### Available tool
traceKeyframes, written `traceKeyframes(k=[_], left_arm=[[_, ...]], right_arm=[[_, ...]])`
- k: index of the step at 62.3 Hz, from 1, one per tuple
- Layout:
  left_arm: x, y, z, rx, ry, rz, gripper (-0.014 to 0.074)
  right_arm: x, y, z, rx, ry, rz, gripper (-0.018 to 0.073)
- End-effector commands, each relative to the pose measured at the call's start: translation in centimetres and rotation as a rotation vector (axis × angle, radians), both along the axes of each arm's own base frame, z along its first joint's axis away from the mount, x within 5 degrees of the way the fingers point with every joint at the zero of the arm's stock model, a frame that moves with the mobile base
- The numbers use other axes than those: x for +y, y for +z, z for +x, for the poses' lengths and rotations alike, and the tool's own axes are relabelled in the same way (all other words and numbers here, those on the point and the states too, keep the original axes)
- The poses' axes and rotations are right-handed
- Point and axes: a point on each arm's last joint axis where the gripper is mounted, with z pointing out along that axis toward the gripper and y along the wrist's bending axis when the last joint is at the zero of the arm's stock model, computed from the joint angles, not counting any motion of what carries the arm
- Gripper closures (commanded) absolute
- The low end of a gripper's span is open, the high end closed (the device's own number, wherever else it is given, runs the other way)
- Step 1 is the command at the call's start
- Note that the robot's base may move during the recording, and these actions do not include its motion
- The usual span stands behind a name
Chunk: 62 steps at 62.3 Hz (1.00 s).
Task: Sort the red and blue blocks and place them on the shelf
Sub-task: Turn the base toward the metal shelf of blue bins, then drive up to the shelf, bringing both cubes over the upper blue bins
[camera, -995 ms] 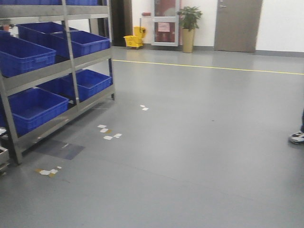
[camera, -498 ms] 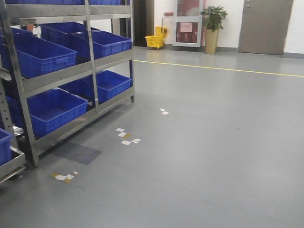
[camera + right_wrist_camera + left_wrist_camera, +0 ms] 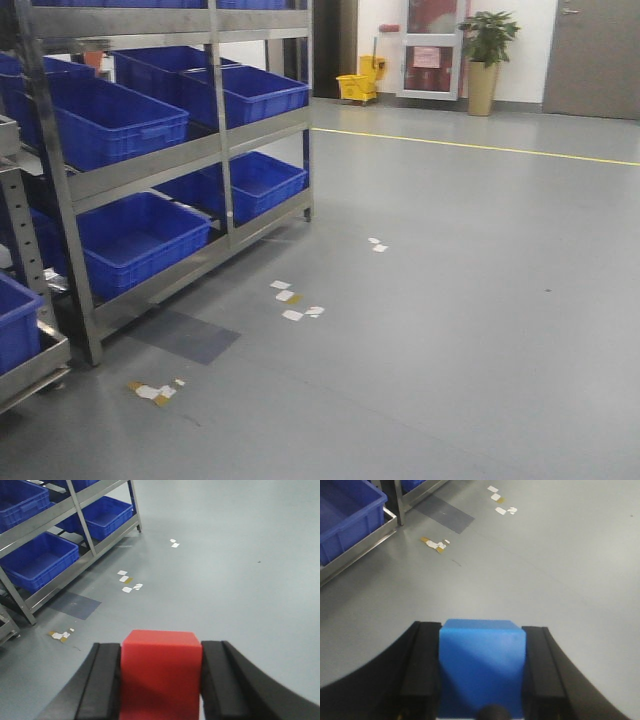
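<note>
Both cubes in hand, neither placed: left gripper (image 3: 482,635) clamps the blue block (image 3: 482,665), right gripper (image 3: 161,652) the red block (image 3: 161,680); the shelf (image 3: 150,162) stands well apart, far left.

blue block (image 3: 482,665) gripped, red block (image 3: 161,672) gripped

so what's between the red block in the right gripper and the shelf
Only bare grey floor, seen in the right wrist view: a few paper scraps and a darker floor patch lie between the red block and the shelf, nothing standing.
</note>
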Motion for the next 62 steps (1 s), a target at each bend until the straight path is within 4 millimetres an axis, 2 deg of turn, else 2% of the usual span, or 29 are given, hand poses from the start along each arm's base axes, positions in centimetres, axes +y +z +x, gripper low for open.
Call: traceKeyframes(k=[1, 62], left_arm=[[-0.07, 1.45, 0.40, -0.097, 0.004, -0.023, 0.0472], [-0.07, 1.45, 0.40, -0.097, 0.004, -0.023, 0.0472]], right_arm=[[-0.13, 1.74, 0.11, -0.116, -0.011, -0.008, 0.0510], [-0.13, 1.74, 0.11, -0.116, -0.011, -0.008, 0.0510]])
